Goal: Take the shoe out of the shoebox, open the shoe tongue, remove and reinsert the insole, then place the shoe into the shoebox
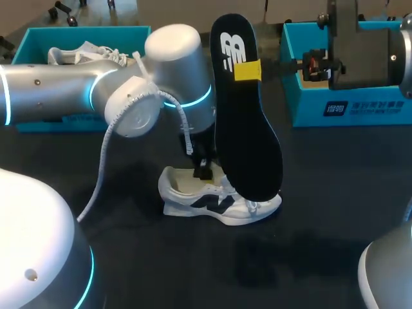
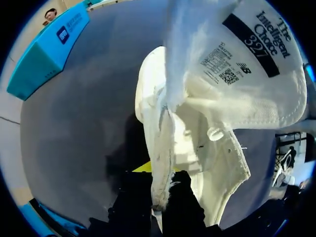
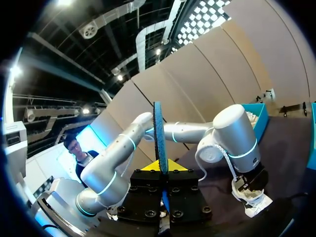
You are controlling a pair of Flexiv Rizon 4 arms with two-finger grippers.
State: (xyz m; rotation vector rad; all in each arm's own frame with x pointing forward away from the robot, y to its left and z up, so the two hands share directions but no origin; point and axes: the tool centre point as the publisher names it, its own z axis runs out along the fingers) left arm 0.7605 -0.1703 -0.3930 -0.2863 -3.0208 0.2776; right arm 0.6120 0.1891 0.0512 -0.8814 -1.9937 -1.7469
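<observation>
The insole (image 1: 248, 116) hides part of the shoe (image 1: 206, 203); the left arm (image 1: 71, 90) covers much of one shoebox (image 1: 96, 31)

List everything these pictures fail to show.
Head view: the black foam insole covers the white sneaker's forefoot.
Head view: my left arm hides most of the left teal cardboard shoebox; my right arm hides the right teal cardboard shoebox's inside.
Right wrist view: the insole stands edge-on, faces unseen.
</observation>
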